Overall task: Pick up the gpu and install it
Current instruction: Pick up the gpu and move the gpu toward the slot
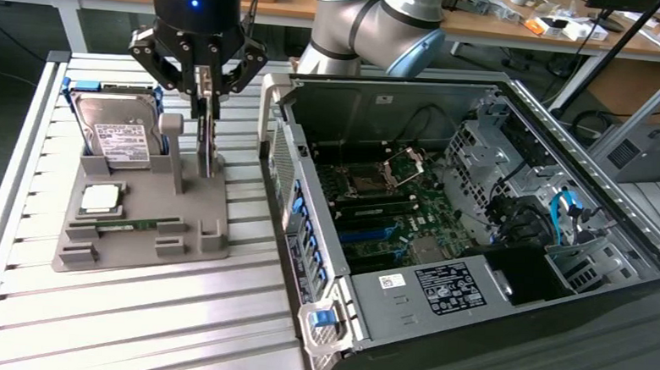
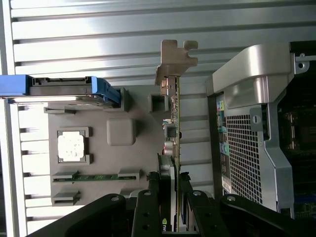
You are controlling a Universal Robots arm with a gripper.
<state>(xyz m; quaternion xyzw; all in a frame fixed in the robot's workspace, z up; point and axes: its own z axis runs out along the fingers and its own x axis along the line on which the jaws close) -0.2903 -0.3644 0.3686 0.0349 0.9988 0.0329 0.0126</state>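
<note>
The gpu (image 1: pixel 206 149) is a thin dark card seen edge-on, standing upright with its lower end at the grey holder (image 1: pixel 192 237). My gripper (image 1: pixel 205 106) reaches down from above and is shut on the card's upper part, one finger on each face. In the wrist view the gpu (image 2: pixel 176 113) runs as a narrow strip away from the gripper (image 2: pixel 170 180), ending in a silvery metal bracket (image 2: pixel 175 61). The black fingers (image 2: pixel 148 207) press against both sides of the card. Whether the card has left its slot in the holder I cannot tell.
The grey holder (image 2: pixel 121 131) also carries a silver hard drive (image 1: pixel 123 132) in a blue bracket (image 2: pixel 64 89), a processor chip (image 1: pixel 101 197) and a green memory stick (image 1: pixel 136 223). The open computer case (image 1: pixel 454 200) lies at the exterior view's right on the slatted metal table (image 1: pixel 130 327).
</note>
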